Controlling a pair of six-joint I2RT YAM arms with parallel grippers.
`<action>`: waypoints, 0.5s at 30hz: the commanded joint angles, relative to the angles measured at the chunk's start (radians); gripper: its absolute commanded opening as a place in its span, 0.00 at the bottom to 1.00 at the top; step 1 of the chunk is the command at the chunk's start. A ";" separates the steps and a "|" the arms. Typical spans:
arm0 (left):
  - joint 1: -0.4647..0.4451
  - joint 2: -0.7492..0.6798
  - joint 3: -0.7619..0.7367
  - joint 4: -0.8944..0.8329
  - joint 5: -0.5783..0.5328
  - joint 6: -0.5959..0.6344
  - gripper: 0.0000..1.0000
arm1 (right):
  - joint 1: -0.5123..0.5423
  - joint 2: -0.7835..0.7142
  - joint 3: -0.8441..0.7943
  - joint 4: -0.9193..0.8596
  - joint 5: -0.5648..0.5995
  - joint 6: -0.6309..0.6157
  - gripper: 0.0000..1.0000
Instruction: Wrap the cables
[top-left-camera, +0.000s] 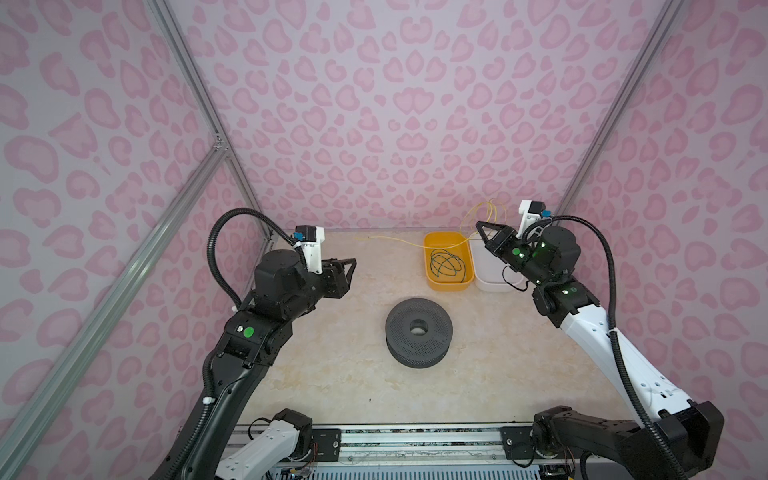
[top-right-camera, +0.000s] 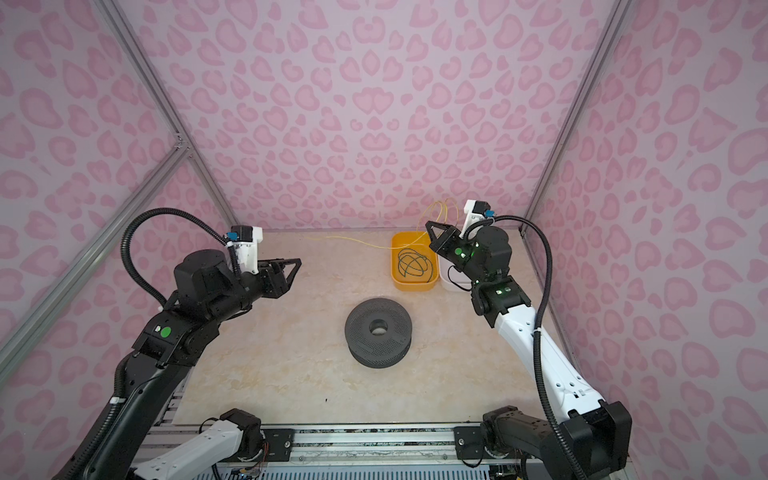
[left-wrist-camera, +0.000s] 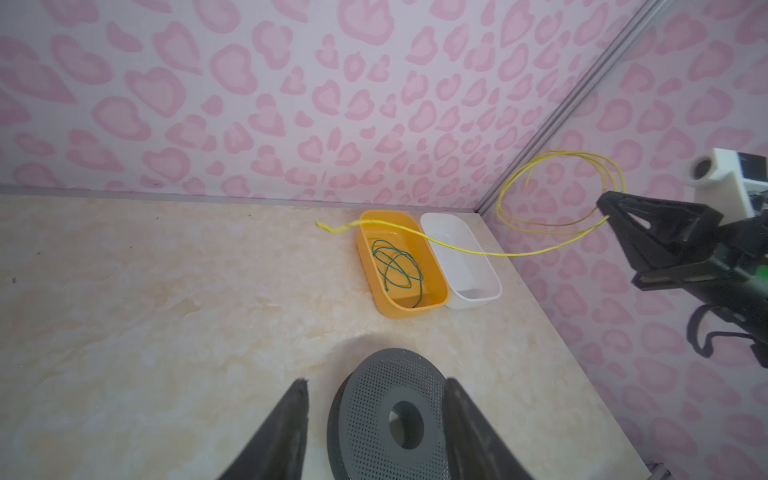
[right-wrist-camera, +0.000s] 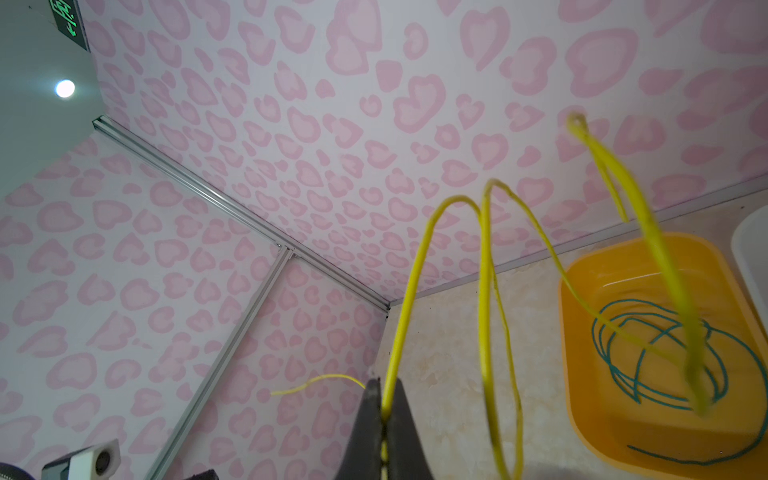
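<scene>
Pale yellow, the thin flexible cable (right-wrist-camera: 483, 291) is pinched between the right jaws, which are closed fully on it and raised over the far right corner of the desk (top-left-camera: 332, 365). From there the cable is looped upward against the pink patterned wall (top-left-camera: 374, 104). One long strand is carried above a white plastic tub (left-wrist-camera: 473, 266) and an orange plastic tub (top-left-camera: 451, 286), which are set just beside each other. Its free end is in the air above the desk, out past the orange tub. A thin dark green cable (left-wrist-camera: 397, 270) is coiled loosely inside the orange tub. The left jaws are seen about half open, gripping nothing, above the left of the desk. A dark grey perforated spool (top-left-camera: 399, 332) is set flat mid-desk, apart from both tubs.
</scene>
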 joint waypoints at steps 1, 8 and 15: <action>-0.092 0.107 0.093 0.030 0.046 0.077 0.51 | 0.046 0.008 -0.019 -0.005 0.003 -0.017 0.00; -0.278 0.380 0.251 0.109 0.108 0.159 0.45 | 0.159 0.030 -0.044 0.020 -0.007 0.016 0.00; -0.360 0.468 0.263 0.141 0.023 0.212 0.54 | 0.194 0.010 -0.071 0.022 -0.007 0.034 0.00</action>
